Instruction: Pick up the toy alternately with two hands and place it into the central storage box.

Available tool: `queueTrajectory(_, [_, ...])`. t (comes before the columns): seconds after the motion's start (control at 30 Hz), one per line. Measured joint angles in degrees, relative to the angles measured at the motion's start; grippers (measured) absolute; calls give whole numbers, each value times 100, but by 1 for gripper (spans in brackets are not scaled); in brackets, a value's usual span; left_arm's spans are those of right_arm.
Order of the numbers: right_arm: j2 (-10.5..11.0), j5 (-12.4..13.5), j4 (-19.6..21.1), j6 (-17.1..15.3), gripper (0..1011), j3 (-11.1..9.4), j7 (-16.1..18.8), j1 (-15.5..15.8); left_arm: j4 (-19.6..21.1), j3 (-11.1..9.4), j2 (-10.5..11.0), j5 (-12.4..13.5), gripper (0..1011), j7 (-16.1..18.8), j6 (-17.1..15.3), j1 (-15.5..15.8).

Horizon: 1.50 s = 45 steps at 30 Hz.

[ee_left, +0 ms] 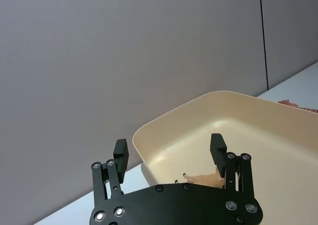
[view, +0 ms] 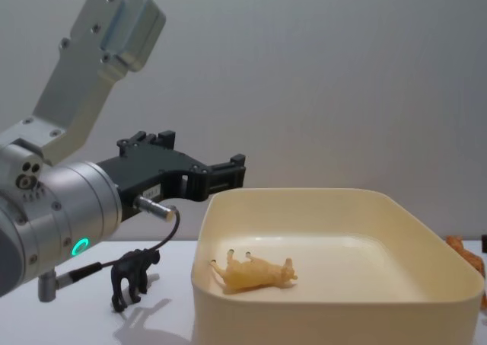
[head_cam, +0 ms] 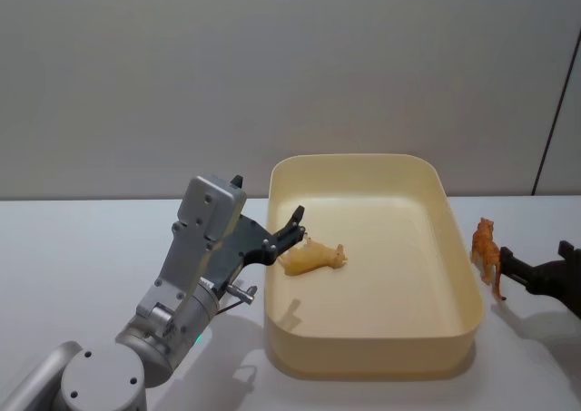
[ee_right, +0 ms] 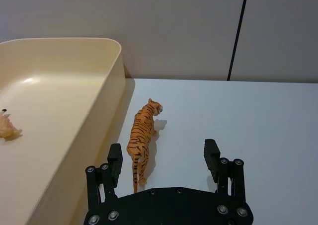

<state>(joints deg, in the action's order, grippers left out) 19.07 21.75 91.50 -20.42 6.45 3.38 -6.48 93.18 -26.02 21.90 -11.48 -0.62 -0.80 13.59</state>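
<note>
The left gripper [ee_left: 169, 145] hangs wide open and empty over the left rim of the cream storage box [head_cam: 461, 284]. Inside the box a pale yellow toy animal [head_cam: 313, 257] lies on its side. The right gripper [ee_right: 163, 150] is wide open too, low behind the toy tiger [ee_right: 141, 135], which stands just beside the box's right wall.

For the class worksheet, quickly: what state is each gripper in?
Left gripper: open, holding nothing, at the storage box rim.
Right gripper: open, holding nothing, beside the tiger.
</note>
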Motion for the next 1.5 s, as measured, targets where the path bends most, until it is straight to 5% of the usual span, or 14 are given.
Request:
queueTrajectory(0.73, [-453,-740,-1130,204,998,369,242,-742,0,0,0,0,1001,0,0,0])
queueTrajectory(1.5, [-645,-1076,-1662,319,344,518,328,-1087,0,0,0,0,1001,0,0,0])
